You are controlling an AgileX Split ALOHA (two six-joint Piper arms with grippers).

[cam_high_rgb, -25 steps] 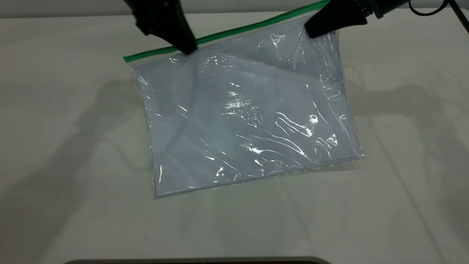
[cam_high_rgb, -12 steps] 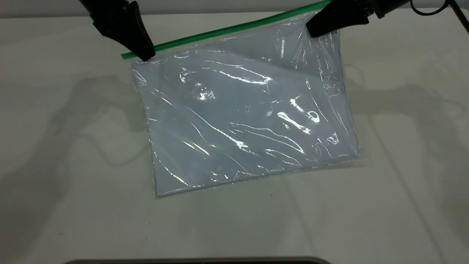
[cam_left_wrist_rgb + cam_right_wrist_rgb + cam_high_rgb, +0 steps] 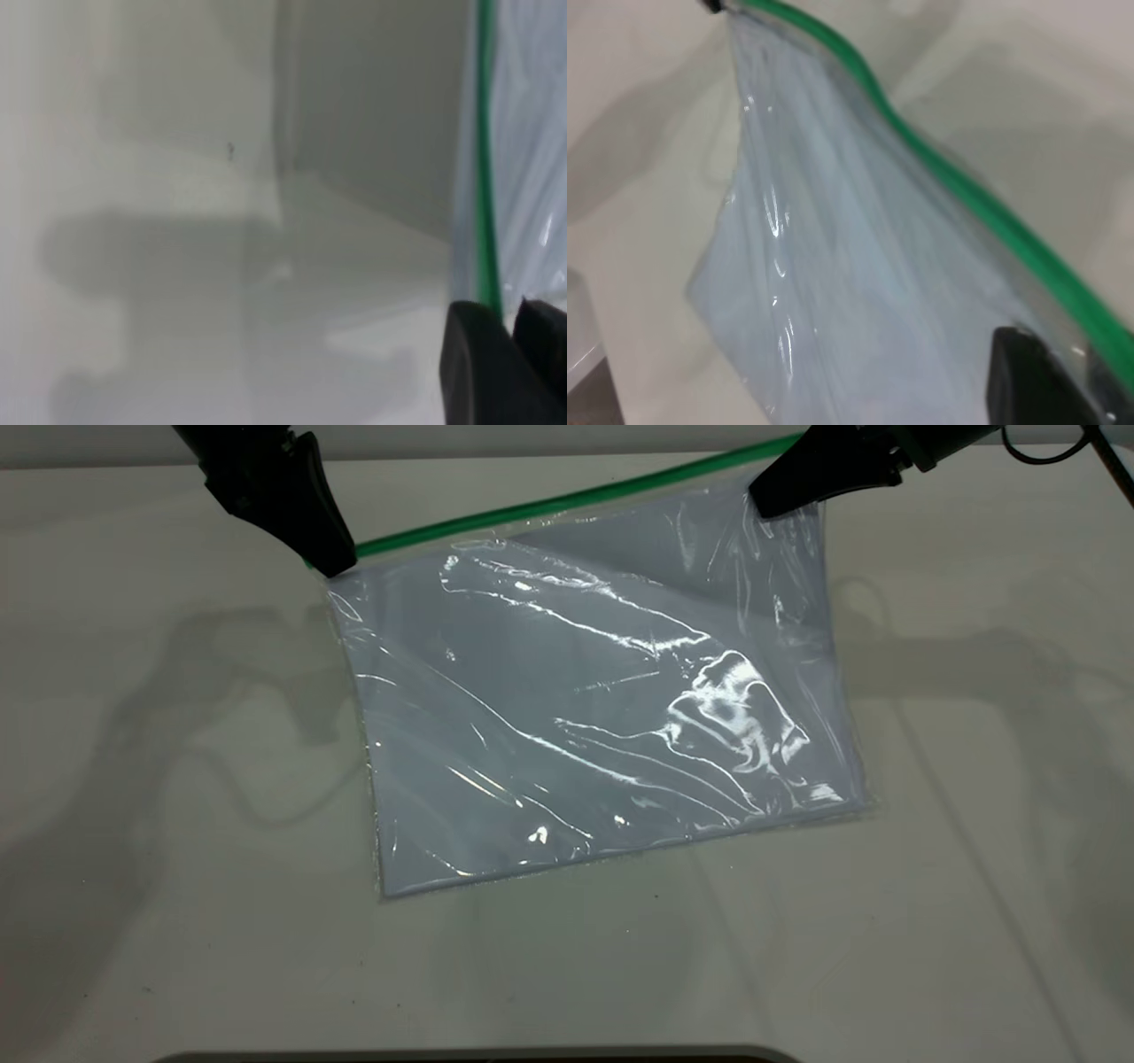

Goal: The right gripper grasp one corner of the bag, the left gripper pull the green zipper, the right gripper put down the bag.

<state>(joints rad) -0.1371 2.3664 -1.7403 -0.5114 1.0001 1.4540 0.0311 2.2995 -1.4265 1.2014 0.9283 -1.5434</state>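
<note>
The bag [image 3: 602,708] is a large clear bluish-white pouch lying tilted on the table, its far edge lifted. The green zipper [image 3: 567,500] runs along that far edge. My right gripper [image 3: 764,503] is starting to open on the bag's far right corner and holds it up. My left gripper [image 3: 332,562] is starting to open on the zipper at the bag's far left corner; the slider tab is hidden between its jaws. In the left wrist view the green zipper [image 3: 485,159] runs into the gripper [image 3: 511,312]. In the right wrist view the bag [image 3: 859,292] and zipper [image 3: 983,212] stretch away from the gripper [image 3: 1063,372].
The white table [image 3: 974,824] spreads all round the bag, with arm shadows left and right. A dark rounded edge [image 3: 478,1056] shows at the front of the table.
My left gripper has slid left along the green zipper from about a third of the way in to the bag's far left corner. The plastic has rippled and shifted. The right gripper has stayed in place but is starting to open.
</note>
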